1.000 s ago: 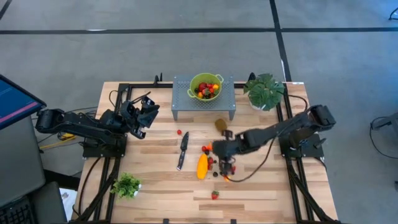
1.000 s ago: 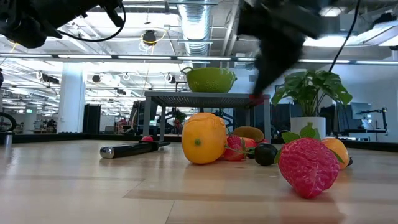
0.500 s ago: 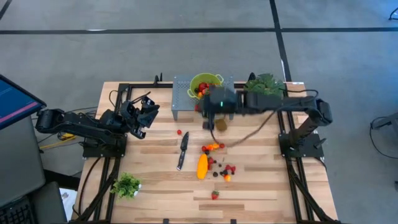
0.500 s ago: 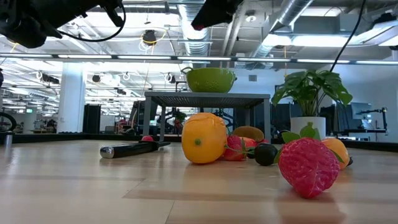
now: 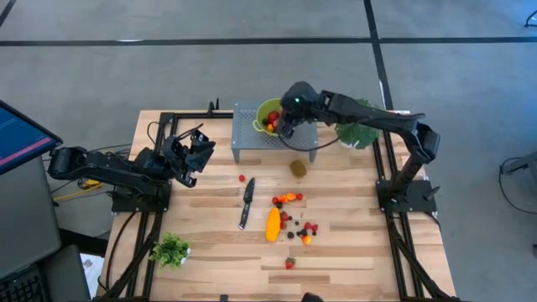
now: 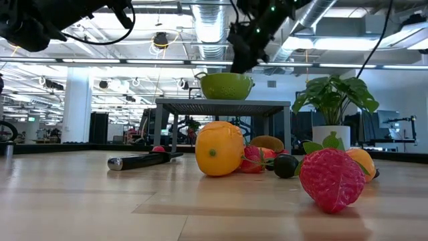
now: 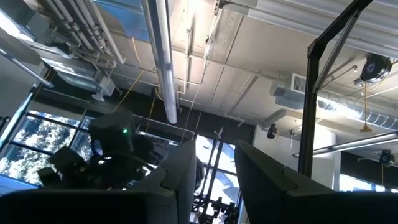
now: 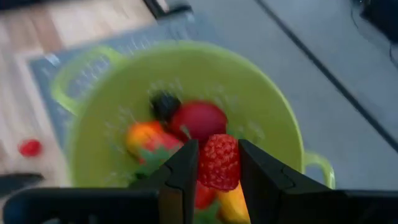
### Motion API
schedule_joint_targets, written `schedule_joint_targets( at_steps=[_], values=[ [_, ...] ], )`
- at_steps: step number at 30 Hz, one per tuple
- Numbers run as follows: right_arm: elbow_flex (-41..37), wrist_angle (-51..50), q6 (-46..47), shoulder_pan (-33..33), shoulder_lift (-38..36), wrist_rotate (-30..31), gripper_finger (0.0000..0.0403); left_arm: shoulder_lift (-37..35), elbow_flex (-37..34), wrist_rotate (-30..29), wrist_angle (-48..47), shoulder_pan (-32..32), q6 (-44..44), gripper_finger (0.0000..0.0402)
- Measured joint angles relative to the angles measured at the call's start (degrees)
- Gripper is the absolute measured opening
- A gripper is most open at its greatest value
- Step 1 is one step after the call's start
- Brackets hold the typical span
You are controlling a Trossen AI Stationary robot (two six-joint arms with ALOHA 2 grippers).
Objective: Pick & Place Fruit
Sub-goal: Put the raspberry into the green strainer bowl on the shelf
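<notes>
One toy raspberry [image 8: 219, 162], light, stiff and bumpy, sits pinched across its middle in the right end effector [image 8: 217, 168] over the green colander [image 8: 273, 118]; left end effector [image 7: 214, 171] waits slightly parted, empty.

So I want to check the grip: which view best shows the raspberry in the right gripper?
The right wrist view: the raspberry sits between the right gripper's fingers, above the green bowl. The high and low views hide it; the left wrist view misses it.
</notes>
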Motion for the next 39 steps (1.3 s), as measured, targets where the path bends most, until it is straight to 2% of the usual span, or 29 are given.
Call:
schedule_joint_targets(
  at_steps=[6,10,18,23,30,34,39],
  values=[
    [0.0,-2.3,1.4,-0.7,1.1,0.0,0.0094,0.0,0.0,0.2,0.0,0.0,0.0,0.0106],
    [0.0,-2.7,1.9,-0.4,1.0,0.0,0.0110,0.0,0.0,0.2,0.0,0.0,0.0,0.0106],
    [0.1,-3.6,2.2,-0.3,0.5,0.0,0.0206,0.0,0.0,0.1,0.0,0.0,0.0,0.0106],
    [5.2,-13.5,1.2,1.6,0.6,0.0,0.0252,0.0,0.0,0.1,0.0,0.0,0.0,0.0106],
    [11.2,-23.0,2.6,12.0,0.5,0.0,0.0250,0.0,0.0,-0.1,0.0,0.0,0.0,0.0106],
    [10.0,-29.4,4.0,19.3,0.5,0.0,0.0237,0.0,0.0,-0.1,0.0,0.0,0.0,0.0106],
    [5.5,-34.4,11.9,28.0,0.5,0.0,0.0218,0.0,0.0,-0.1,0.0,0.0,0.0,0.0106]
  ],
)
